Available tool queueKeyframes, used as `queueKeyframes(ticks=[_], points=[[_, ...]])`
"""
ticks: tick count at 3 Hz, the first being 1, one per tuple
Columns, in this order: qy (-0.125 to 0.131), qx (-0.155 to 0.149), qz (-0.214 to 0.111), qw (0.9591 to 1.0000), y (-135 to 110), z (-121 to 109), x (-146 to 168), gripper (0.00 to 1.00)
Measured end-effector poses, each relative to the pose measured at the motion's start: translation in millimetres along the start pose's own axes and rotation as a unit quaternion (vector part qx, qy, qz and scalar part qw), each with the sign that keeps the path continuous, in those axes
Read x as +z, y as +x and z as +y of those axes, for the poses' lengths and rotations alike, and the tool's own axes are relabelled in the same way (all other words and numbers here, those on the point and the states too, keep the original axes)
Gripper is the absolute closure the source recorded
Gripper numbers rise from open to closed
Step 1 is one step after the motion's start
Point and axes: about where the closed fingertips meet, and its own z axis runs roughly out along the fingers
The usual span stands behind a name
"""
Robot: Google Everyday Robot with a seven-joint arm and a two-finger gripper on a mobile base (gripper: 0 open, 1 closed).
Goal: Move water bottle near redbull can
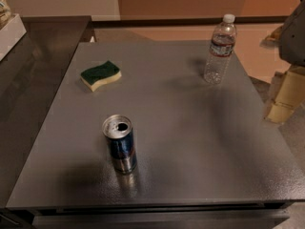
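Note:
The water bottle point(220, 49) is clear and ribbed, with a white cap and a dark label band. It stands upright near the far right corner of the grey table point(190, 142). The redbull can point(121, 144) is blue and silver with an opened top. It stands upright at the front left of the middle, well apart from the bottle. My gripper point(285, 95) shows at the right edge of the view, beyond the table's right side. It is below and to the right of the bottle and touches nothing.
A green-and-yellow sponge point(100, 75) lies on the table's left, behind the can. A dark counter point(33, 66) adjoins the table on the left, with a white box point(9, 32) on it. The floor lies beyond the far and right edges.

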Motion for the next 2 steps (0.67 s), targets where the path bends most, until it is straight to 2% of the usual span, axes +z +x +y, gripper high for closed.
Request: queueKeyframes(ticks=[2], points=[[-0.001, 0.006, -0.008, 0.9999, -0.8, -3.3, -0.4, 0.00]])
